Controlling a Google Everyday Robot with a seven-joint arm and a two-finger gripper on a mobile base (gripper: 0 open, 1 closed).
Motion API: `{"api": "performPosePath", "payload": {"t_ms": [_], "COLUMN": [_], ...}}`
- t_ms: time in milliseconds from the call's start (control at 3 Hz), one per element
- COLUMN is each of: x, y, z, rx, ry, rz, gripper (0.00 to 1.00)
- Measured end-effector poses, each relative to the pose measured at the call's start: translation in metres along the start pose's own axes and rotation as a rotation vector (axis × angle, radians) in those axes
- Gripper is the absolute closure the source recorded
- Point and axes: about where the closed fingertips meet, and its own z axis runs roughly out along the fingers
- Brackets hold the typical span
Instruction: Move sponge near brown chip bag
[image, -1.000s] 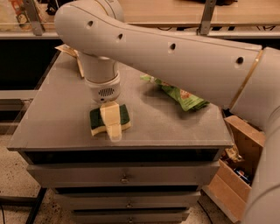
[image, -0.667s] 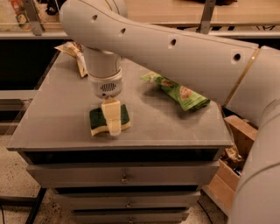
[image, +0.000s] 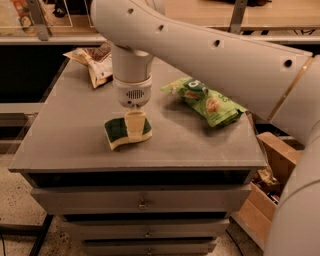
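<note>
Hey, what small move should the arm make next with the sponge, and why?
Probably a short lift of the sponge, provided the grip is secure. The end effector sits right on it near the front of the table, while the brown chip bag lies apart at the far left corner.

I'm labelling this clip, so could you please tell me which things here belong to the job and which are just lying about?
Job: sponge, front of table; brown bag, far left corner; gripper, at the sponge.
Lying about: green bag, right side; cardboard box, beside the table.
</note>
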Motion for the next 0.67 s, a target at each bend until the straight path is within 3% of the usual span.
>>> {"api": "performPosePath", "payload": {"t_ms": [333, 667], "x": [-0.0019, -0.0024], "y": [-0.0018, -0.0059], "z": [0.0011, -0.0085], "rx": [0.007, 0.062], "ry": [-0.006, -0.023], "rz": [0.000, 0.015], "gripper": [0.87, 1.00]}}
